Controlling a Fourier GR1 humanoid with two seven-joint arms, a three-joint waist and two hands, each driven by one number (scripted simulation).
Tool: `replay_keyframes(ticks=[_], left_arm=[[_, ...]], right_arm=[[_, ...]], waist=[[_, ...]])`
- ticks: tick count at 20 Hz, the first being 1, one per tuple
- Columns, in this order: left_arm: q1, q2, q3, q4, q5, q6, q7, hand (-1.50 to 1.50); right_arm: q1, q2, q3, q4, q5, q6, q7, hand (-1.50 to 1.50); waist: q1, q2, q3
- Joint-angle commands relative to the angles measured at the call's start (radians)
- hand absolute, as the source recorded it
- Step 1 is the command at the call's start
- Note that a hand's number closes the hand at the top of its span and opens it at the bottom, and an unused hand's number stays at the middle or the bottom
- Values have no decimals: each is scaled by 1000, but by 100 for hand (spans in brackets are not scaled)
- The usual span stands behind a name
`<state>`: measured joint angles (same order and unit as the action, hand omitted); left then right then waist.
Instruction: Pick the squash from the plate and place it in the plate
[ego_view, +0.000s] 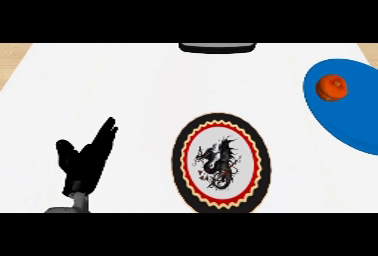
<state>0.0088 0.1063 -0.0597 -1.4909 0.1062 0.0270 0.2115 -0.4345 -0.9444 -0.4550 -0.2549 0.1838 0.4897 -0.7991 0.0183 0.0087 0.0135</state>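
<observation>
An orange-red squash (332, 87) lies on a blue plate (354, 127) at the right edge of the white counter. A second plate (220, 163), with a black rim, red and cream zigzag rings and a black dragon drawing in its middle, sits in the lower centre with nothing on it. My left hand (87, 161) rests at the lower left, fingers straight and pointing up, holding nothing, well apart from both plates. My right hand shows nowhere.
A dark grey object (218, 47) sits at the counter's far edge, top centre. Pale wood shows past the counter's corners at the upper left (15, 57) and upper right.
</observation>
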Motion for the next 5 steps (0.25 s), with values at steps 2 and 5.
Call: replay_keyframes(ticks=[2,5], left_arm=[[0,-8,5,36,5,4,29,0],[-7,-20,-11,53,-11,14,37,0]], right_arm=[[54,15,13,3,4,114,-185,-150],[67,12,20,2,2,113,-185,-150]], waist=[[0,4,-5],[-3,4,-5]])
